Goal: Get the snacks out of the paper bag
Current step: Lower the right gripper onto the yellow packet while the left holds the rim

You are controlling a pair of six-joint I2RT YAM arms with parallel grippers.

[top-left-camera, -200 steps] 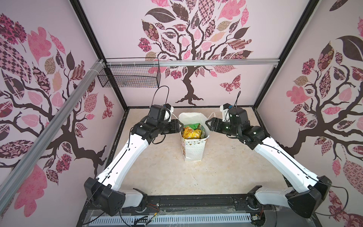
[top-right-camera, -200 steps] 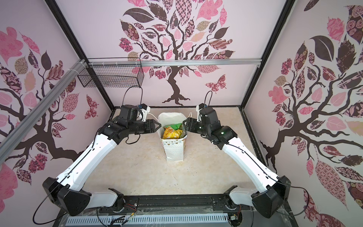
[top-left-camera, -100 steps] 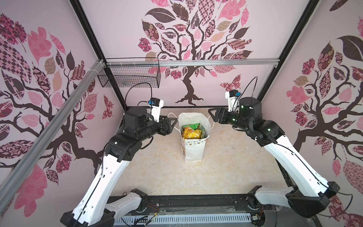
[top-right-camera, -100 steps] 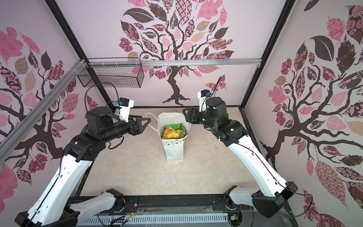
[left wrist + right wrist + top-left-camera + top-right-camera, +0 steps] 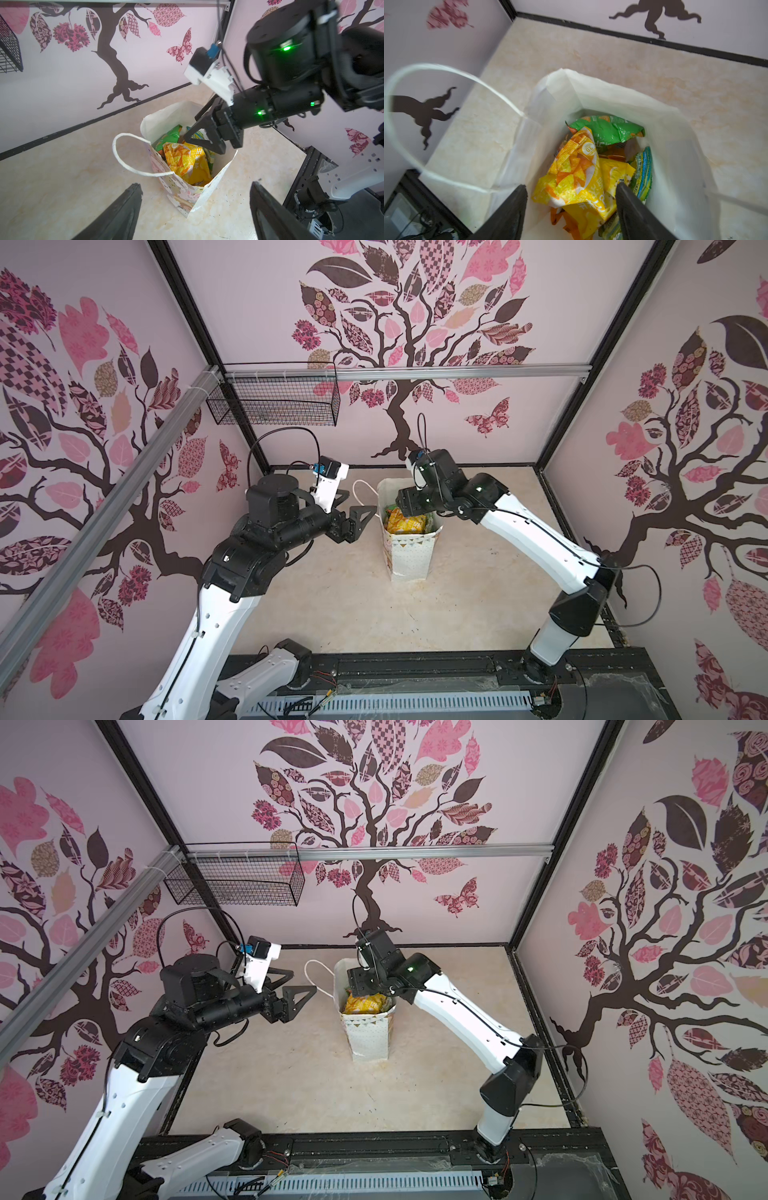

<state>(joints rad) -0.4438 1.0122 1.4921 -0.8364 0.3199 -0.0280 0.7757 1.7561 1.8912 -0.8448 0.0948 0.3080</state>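
1. Paper bag stands upright on the table, snacks inside.
2. Right gripper, jaws spread, straddles the top yellow packet, likely to pinch it.
3. Left gripper hangs beside the bag, jaws apart, empty.

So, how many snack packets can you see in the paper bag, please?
4 show, all inside the paper bag: green packet nearest the back wall, yellow-orange packet on top, another yellow packet partly under it, teal-edged packet beside it. More may lie hidden underneath.

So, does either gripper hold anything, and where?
Nothing is held: right gripper open above the yellow foil packet, left gripper open beside the white paper bag.
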